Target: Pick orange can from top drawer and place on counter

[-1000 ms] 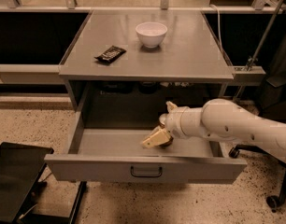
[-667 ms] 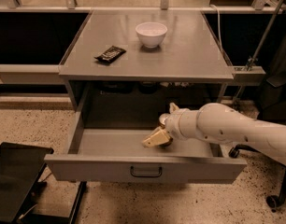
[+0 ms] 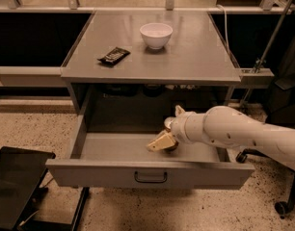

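Reaching pincer [image 3: 167,129] inside grey top drawer [image 3: 89,173]

One counter [image 3: 195,57] carries one white bowl [image 3: 156,34] at the far middle and one dark snack wrapper [image 3: 113,56] to the bowl's left. Below it, one top drawer [image 3: 89,173] stands open, with one bar handle [image 3: 150,177] on its front. One white arm [image 3: 234,131] reaches in from the right, with its one gripper [image 3: 167,129] inside the drawer's right half.

Hand [image 3: 166,130] low inside the open top drawer [image 3: 147,173] — white bowl [image 3: 156,34] and dark wrapper [image 3: 113,56] on the counter [image 3: 200,57]
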Robot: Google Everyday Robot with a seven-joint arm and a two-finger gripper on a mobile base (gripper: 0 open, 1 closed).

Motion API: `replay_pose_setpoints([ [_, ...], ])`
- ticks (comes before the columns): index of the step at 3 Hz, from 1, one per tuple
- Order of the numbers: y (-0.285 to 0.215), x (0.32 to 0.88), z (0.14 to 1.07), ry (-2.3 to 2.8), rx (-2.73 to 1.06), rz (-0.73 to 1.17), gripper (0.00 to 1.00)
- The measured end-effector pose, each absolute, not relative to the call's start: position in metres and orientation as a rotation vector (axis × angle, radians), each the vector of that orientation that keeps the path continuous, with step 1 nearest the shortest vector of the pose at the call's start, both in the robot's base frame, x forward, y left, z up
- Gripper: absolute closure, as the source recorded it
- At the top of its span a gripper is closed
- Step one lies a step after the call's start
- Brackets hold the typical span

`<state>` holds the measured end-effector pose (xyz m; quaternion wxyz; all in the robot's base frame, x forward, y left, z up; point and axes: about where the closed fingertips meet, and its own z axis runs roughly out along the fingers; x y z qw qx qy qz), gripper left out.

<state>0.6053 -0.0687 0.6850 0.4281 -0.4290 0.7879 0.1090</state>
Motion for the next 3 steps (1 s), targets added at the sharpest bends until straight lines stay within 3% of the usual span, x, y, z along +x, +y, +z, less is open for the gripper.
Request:
replay_pose_setpoints([
  [3,-0.0927,0.6123,0.6679,2.033,-1.049,0.229,0.0],
])
